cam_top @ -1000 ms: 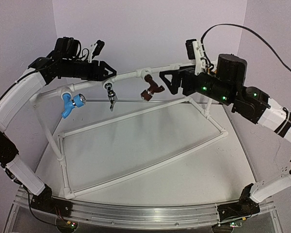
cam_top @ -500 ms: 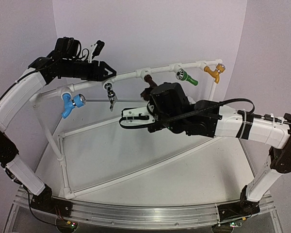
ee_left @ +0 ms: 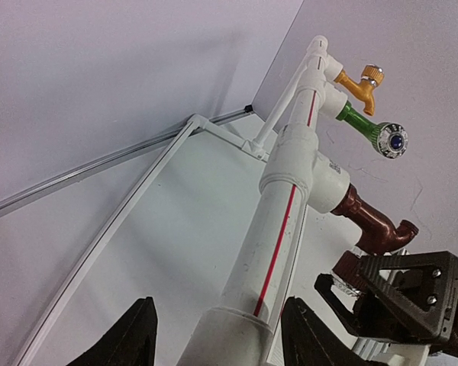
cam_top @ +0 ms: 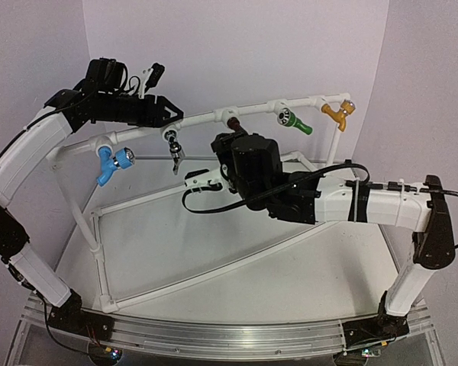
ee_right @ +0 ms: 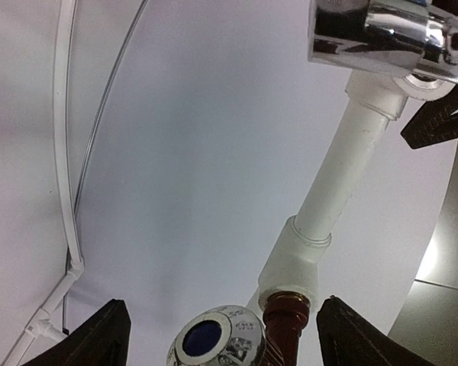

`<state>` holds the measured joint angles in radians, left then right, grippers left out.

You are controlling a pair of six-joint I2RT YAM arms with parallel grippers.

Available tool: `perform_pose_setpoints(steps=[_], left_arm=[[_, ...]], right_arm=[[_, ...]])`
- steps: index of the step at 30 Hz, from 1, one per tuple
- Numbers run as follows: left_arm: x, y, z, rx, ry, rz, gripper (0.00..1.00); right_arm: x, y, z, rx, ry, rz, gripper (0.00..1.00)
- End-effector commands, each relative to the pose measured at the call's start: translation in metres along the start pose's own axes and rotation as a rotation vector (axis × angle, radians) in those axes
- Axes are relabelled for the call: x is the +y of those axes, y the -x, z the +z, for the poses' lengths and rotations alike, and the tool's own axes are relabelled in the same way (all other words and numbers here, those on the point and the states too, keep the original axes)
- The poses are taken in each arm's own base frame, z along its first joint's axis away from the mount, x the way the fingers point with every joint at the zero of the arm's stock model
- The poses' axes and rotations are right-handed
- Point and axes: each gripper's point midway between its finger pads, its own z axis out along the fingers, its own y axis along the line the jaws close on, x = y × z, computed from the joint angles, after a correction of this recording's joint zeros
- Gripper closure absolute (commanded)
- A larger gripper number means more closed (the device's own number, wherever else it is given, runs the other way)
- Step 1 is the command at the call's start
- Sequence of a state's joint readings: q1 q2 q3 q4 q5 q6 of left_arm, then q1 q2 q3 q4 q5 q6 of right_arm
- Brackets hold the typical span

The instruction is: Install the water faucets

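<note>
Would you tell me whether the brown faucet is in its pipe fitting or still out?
In. The brown faucet has its threaded end inside the white tee fitting on the top pipe. Tightness: cannot tell.

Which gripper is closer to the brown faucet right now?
Right. The right gripper has its open fingers either side of the brown faucet; the left gripper sits farther along the white pipe, straddling it.

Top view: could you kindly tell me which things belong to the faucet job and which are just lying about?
Job: blue faucet, chrome faucet, brown faucet, green faucet, orange faucet, white pipe frame.
Just there: table, black cable, purple walls.
</note>
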<state>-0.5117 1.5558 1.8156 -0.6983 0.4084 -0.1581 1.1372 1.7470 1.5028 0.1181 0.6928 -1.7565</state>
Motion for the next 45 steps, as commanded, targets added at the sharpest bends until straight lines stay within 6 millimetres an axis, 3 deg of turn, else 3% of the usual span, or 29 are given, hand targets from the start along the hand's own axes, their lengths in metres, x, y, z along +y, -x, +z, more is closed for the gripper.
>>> perform_pose_setpoints(steps=[1,6,10,18,20,24,28,36,41,45], left_arm=[[0.014,-0.082,0.015,0.292,0.037,-0.146,0.42],[0.014,-0.083,0.014,0.294,0.041,-0.146,0.42],[0.014,-0.083,0.014,0.295,0.04,-0.146,0.42],[0.014,-0.083,0.015,0.295,0.037,-0.151,0.42],[0.014,-0.083,0.014,0.295,0.038,-0.151,0.42],[0.014,-0.083,0.013,0.292,0.042,-0.15,0.42],[0.013,-0.084,0.014,0.295,0.035,-0.154,0.42],[0.013,-0.081,0.014,0.29,0.037,-0.148,0.43],[0.013,-0.084,0.015,0.292,0.031,-0.155,0.42],[0.012,-0.081,0.013,0.284,0.032,-0.151,0.42]], right_arm=[[-0.016,-0.022,0.016,0.113,-0.073,0.043,0.28],[-0.013,-0.035,0.026,0.163,-0.099,0.116,0.39],[-0.021,-0.033,0.027,0.143,-0.129,0.294,0.5],[-0.055,-0.034,0.029,0.076,-0.218,0.82,0.79],[-0.065,-0.039,0.026,0.055,-0.241,0.955,0.82],[-0.085,-0.066,0.018,0.011,-0.302,1.373,0.92],[-0.084,-0.089,0.012,-0.101,-0.268,1.77,0.99],[-0.08,-0.127,0.002,-0.217,-0.203,2.312,1.0],[-0.07,-0.133,-0.002,-0.302,-0.092,2.629,0.87],[-0.065,-0.142,-0.009,-0.295,-0.11,2.689,0.72]])
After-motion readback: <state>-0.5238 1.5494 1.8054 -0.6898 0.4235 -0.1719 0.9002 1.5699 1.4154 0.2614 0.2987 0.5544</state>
